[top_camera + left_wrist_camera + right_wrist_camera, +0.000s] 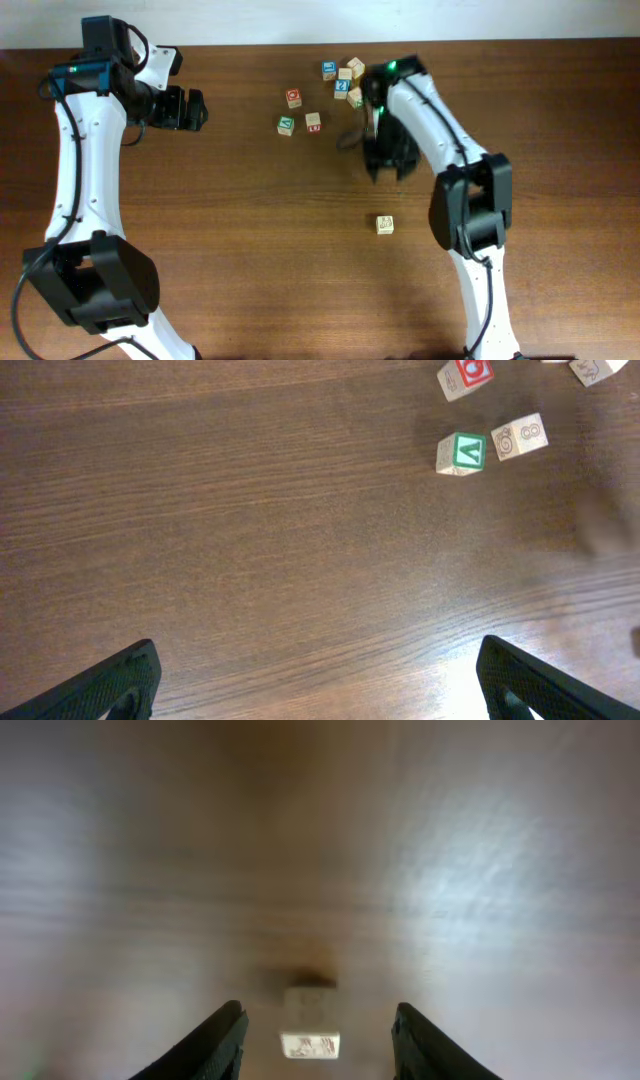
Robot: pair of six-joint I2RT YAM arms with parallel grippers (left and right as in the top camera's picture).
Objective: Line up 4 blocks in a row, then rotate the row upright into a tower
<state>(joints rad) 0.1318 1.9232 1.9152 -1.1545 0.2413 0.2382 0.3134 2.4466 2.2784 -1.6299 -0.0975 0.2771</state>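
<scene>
Found the right jaws parted to a middling gap, clamped on nothing, pointing down at the dark brown wooden surface (pixel 200 250) from the white right arm (pixel 430 110). Spotted, through the blurred right wrist view, a small pale wooden cube with faint print (pixel 310 1020) lying in line with that gap, square to it, touching neither side and seemingly lower than the tips; matched it to the lone pale cube of the overhead view. Judged it free on the surface, needing a short move toward the robot, then a descent and a squeeze for a fresh grasp, no sideways shift. No long axis to mind on a cube. Placed the red-faced wooden cube (pixel 293 97), the green-faced wooden cube (pixel 286 125) and a pale cube with red print (pixel 313 121) near those jaws, off to their left, and that lone pale printed cube (pixel 385 224) closer to the robot. Found the left jaws spread wide, empty, well apart from every cube; right arm plainly the nearer.
</scene>
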